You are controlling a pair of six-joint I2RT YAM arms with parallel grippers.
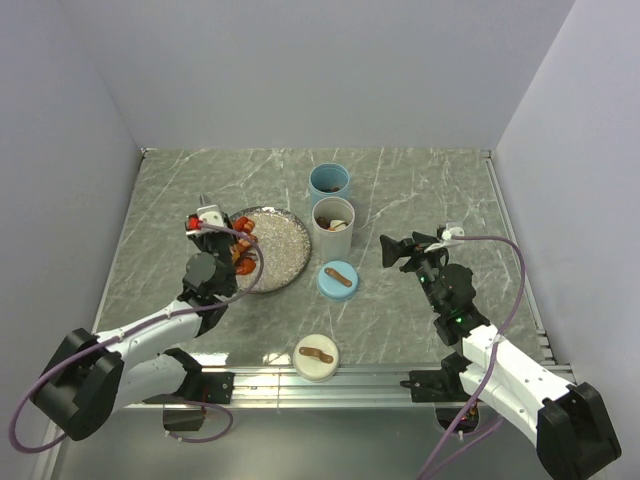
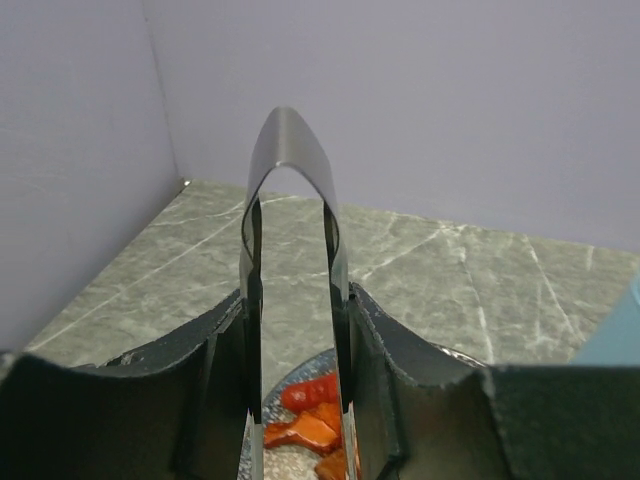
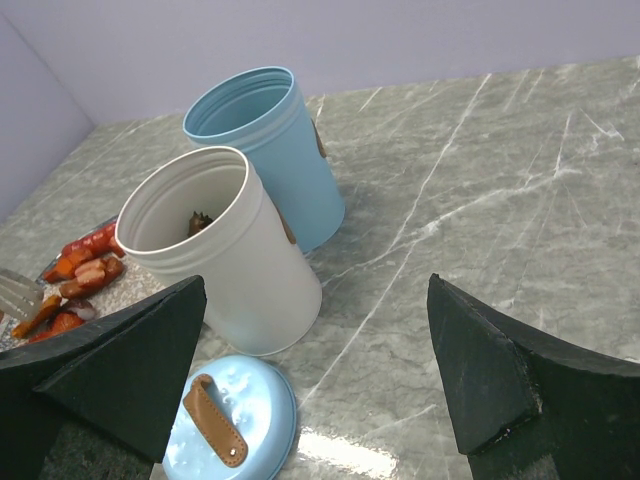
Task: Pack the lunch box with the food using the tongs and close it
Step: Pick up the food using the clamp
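My left gripper (image 2: 297, 340) is shut on the tongs (image 2: 290, 170), one finger outside each thin metal arm, with the joined end pointing up. In the top view this gripper (image 1: 207, 236) hovers over the left rim of the plate (image 1: 285, 262). Between the arms I see orange and red food (image 2: 310, 395) lying on the plate. The lunch box is two tall cups: a white one (image 1: 333, 228) with some food inside (image 3: 197, 220) and a blue one (image 1: 329, 183) behind it. My right gripper (image 1: 400, 250) stands open and empty to the right of the white cup (image 3: 225, 260).
A blue lid (image 1: 338, 279) with a brown strap lies in front of the white cup. A white lid (image 1: 315, 357) lies near the front rail. Walls enclose the table on three sides.
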